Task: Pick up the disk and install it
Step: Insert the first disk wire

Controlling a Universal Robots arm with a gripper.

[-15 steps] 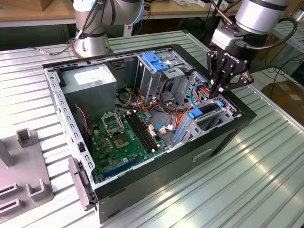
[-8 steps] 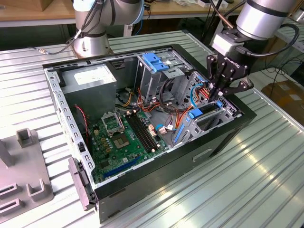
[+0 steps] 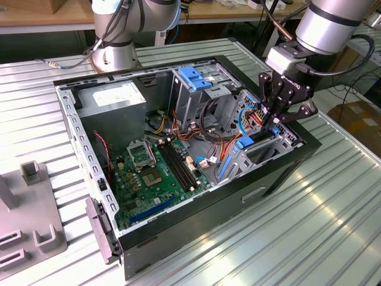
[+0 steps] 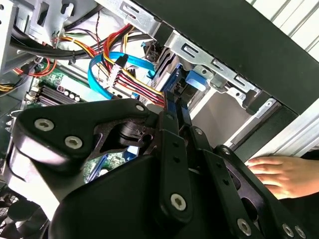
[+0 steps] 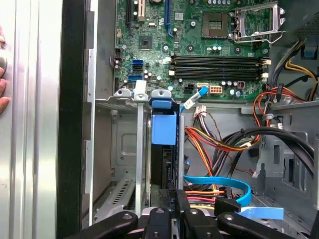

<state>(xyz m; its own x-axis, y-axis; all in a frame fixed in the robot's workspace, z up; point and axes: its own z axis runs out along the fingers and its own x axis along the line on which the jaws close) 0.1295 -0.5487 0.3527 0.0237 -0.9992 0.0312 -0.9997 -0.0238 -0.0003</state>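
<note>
In the exterior view, one robot hand (image 3: 271,126) reaches down into one open computer case (image 3: 280,173) lying on the ribbed metal table (image 3: 333,226). Its black fingers are drawn close together, pinching the upper edge of the disk (image 3: 246,142). The disk stands on edge directly beneath the hand, in the metal bay at the case's corner, with its blue carrier showing. Well away from the hand, across the case, one blue latch (image 3: 193,77) sits on the tall drive cage. One green motherboard (image 3: 158,176) lies on the case floor. One second arm's base (image 3: 113,36) stands beyond the case.

In the second wrist view, the hand (image 4: 175,102) has its two fingers nearly together on the disk (image 4: 192,82), whose blue frame sits just past the fingertips in the bay. Beside them run one flat blue cable (image 4: 99,74) and a bundle of red and yellow wires. A person's fingers (image 4: 279,172) rest on the table outside the case wall.

In the first wrist view, the hand (image 5: 177,196) clamps the near edge of the disk (image 5: 163,127), which is upright between the bay's rails. Past the disk are four memory slots (image 5: 217,64) and one processor socket (image 5: 219,20). The print on the board is too small to read.
</note>
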